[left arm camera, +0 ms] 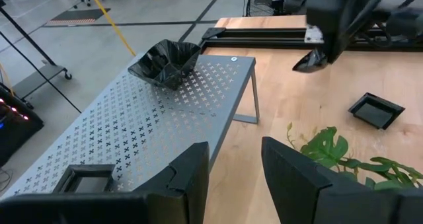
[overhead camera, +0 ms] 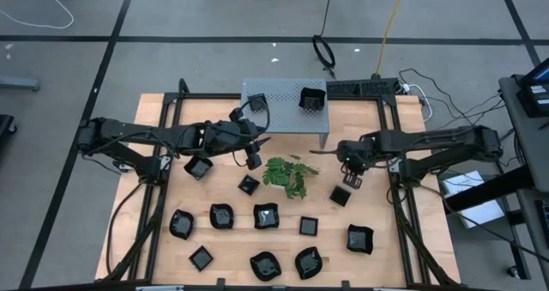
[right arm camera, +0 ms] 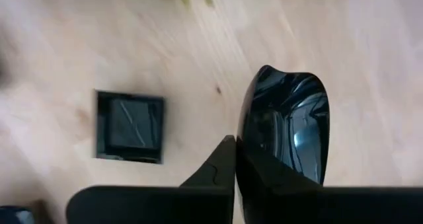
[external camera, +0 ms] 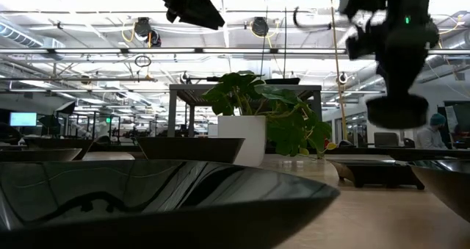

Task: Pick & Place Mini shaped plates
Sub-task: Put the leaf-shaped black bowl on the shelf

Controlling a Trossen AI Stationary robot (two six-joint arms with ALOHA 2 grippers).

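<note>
The mini shaped plates (overhead camera: pixel 266 215) mostly lay on the counter (overhead camera: pixel 386 257), two already on the perforated stand (overhead camera: pixel 283 111) (right end effector (overhead camera: pixel 352 178) pinched one plate's rim (right arm camera: pixel 284 128), left end effector (overhead camera: pixel 250 158) gaped empty).

Between the fingers (right arm camera: pixel 228 168) of the right gripper (overhead camera: pixel 352 181) no gap was left; a black dish (right arm camera: pixel 285 126) was pinched there by its rim. Bare wood was seen around them, and a square plate (right arm camera: pixel 129 127) lay near. Ahead of the left gripper's (left arm camera: pixel 234 178) parted fingers, the passage was open over bare wood, with the perforated stand (left arm camera: pixel 152 128) off to the left.
</note>
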